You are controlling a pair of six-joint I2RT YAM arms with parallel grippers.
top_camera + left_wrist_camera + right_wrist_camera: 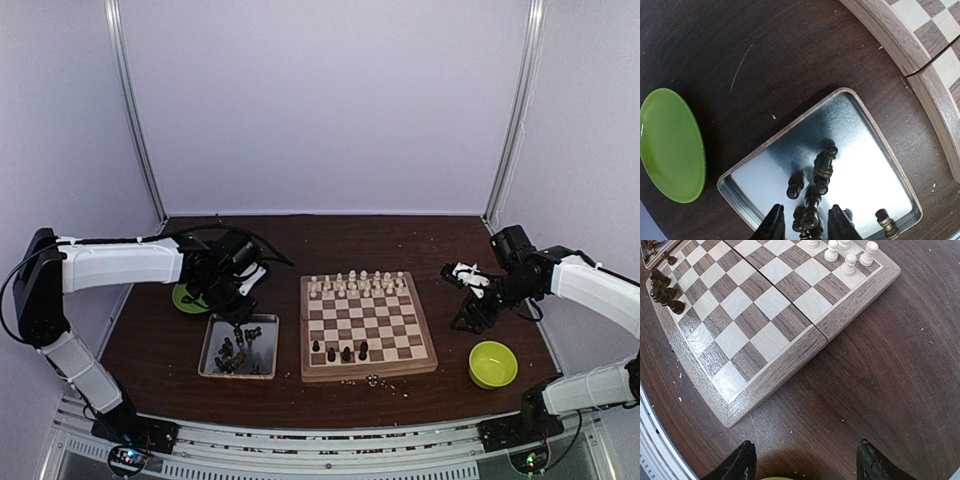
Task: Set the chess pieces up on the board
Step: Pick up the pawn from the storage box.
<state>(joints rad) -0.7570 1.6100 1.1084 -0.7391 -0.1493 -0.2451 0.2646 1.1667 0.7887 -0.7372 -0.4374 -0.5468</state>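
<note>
Desk (450, 250): carries all items. Board (330, 374): lies centred, with pale men ranked along its far side and a few dark chess pieces (346, 353) on its near rows; most squares there are unfilled. Tray (855, 165): sits just beside the board's left edge and holds the other dark pieces loose, as supply. My left jaws hang part-open over it, above several pieces, judged ready for a pick; contact I cannot confirm. My right jaws stand wide and empty off the board's right corner, clear of the work.

I'm seeing dark pieces (816, 192) crowding the tray's (875, 130) middle, one by its near edge. The board's (366, 322) middle rows are lying open, white pieces (358, 283) lining its far edge.
</note>
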